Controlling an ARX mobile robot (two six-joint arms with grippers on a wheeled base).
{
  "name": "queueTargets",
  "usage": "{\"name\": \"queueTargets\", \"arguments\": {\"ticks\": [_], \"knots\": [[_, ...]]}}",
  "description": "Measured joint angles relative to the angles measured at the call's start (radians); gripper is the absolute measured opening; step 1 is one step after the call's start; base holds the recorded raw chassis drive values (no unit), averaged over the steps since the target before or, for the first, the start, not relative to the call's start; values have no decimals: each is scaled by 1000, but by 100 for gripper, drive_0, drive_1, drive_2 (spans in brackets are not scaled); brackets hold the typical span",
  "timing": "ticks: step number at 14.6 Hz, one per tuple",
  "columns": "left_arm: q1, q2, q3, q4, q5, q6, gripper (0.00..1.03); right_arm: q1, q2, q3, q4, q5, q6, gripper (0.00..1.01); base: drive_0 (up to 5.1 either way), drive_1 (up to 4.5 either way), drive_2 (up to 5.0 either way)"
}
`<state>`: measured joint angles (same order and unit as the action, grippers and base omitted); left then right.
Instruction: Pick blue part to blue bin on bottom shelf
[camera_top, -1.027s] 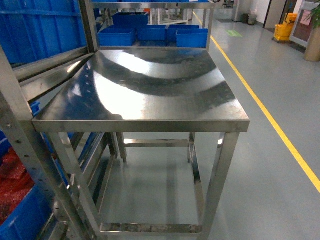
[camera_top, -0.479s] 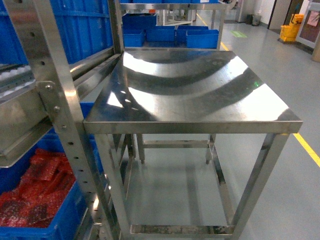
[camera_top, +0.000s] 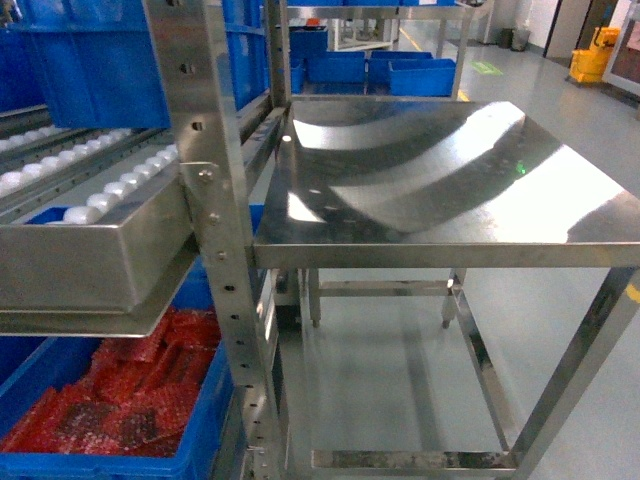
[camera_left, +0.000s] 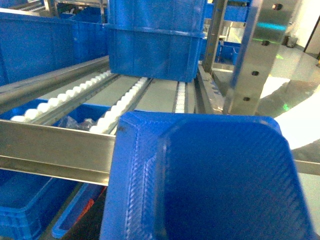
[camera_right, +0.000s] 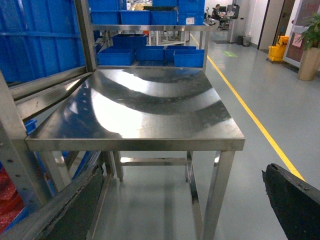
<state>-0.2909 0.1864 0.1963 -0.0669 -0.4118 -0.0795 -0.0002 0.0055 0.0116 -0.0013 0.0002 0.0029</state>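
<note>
The blue part (camera_left: 210, 180), a smooth, rounded blue block, fills the lower left wrist view and hangs in front of a rack's steel rail (camera_left: 55, 150). It hides my left gripper's fingers, which hold it from below the picture. Roller tracks (camera_left: 125, 100) run behind the rail, and blue bins (camera_left: 25, 200) stand on a lower level under them. I cannot tell which level is the bottom shelf. The right gripper (camera_right: 182, 200) is open with nothing between its fingers, low in front of a steel table (camera_right: 135, 110). Neither gripper shows in the head view.
A rack post (camera_top: 215, 200) stands between the roller shelf (camera_top: 90, 190) and the mirror-like table (camera_top: 450, 170). Beneath that shelf sits a blue bin (camera_top: 190, 440) of red bagged items. Stacked blue bins (camera_left: 155, 45) rest on the rollers. More blue bins (camera_right: 150, 52) stand behind the table.
The head view has swung left. The table has slid to the right of the picture, and the rack with its roller shelf and the bin of red bags has come in from the left.
</note>
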Motion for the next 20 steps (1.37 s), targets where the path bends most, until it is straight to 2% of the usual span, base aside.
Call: {"name": "queueTargets", "arguments": {"ticks": [20], "knots": [[0, 0, 0, 1, 1, 0, 43, 0, 0, 0, -2, 0, 0, 98, -494, 242, 242]]}}
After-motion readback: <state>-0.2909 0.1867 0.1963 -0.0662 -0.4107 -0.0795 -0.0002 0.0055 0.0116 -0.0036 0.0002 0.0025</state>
